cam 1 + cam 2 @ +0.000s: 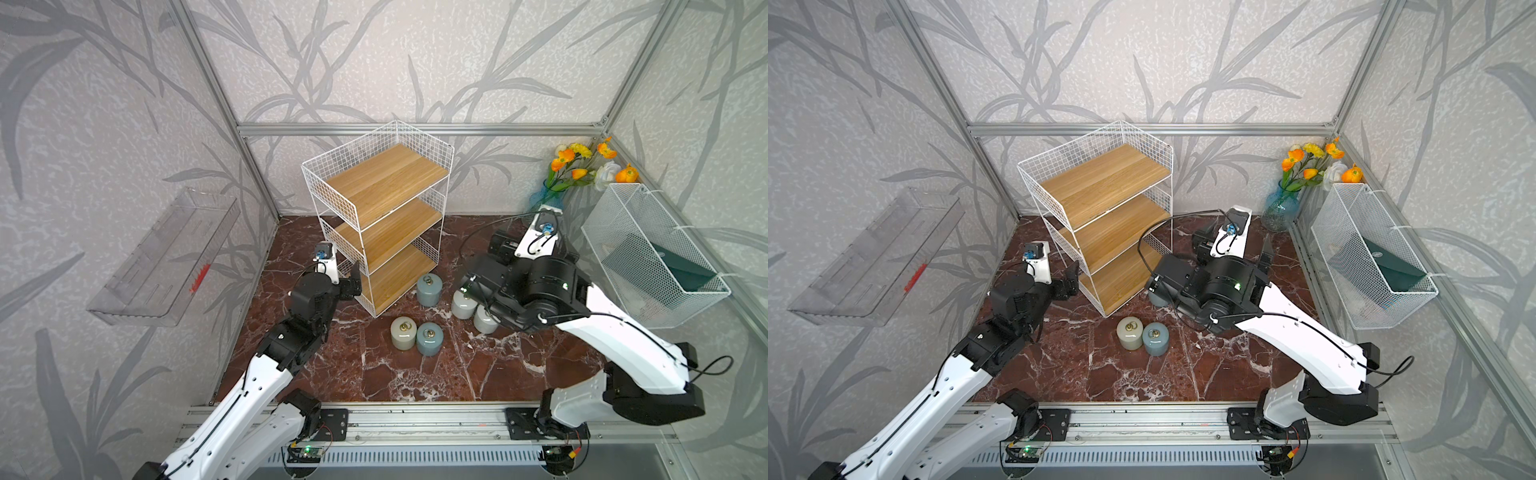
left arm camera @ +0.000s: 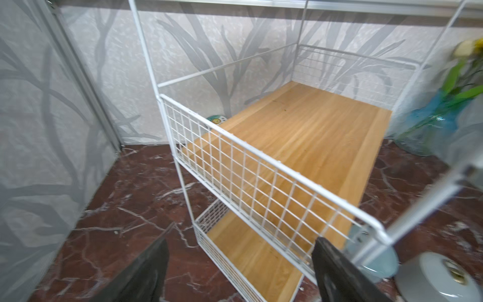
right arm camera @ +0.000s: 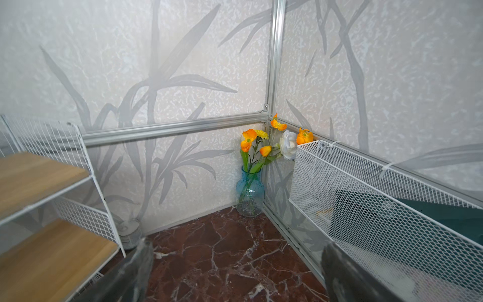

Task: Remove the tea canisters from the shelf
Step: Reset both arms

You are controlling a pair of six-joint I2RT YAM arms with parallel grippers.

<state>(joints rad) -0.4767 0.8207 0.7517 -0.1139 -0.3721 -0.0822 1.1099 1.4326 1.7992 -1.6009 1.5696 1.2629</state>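
**Counter** [image 1: 457,374], red-brown marble pattern: one, with two arms reaching over it from the near rail.

**Left end effector** [image 2: 241,241]: its fingers stood wide apart with nothing between them. It was held well above the counter, just beside the side grid of the shelf [image 1: 334,195] near the lower tiers. I could not tell whether it touched the wire.

**Right end effector** [image 3: 237,245]: its fingers were also spread wide and empty. It hung over bare counter to the right of the shelf and faced the far right corner.

**Tea canisters:** I counted five, all upright on the counter with their lids on.
- Nearest were the beige canister [image 1: 403,332] and a blue-grey canister [image 1: 430,338], side by side and close enough to touch.
- Farther back, the second blue-grey canister [image 1: 429,289] stood just beside the shelf's front corner.
- To its right were a white canister [image 1: 462,305] and a second white canister [image 1: 485,320], close together and partly hidden under the right arm.

**Shelf:** one, with white wire sides and three wooden boards, each bare. It stood at an angle near the back wall.

**Blue glass vase** [image 1: 1281,208]: one, in the far right corner, holding orange, yellow and white flowers [image 1: 1308,160].

**White mesh basket** [image 1: 1350,232]: one, on the right wall, with a dark green flat item [image 1: 1395,266] inside.

**Clear tray** [image 1: 166,266]: one, on the left wall, with a small red item [image 1: 199,278] in it.
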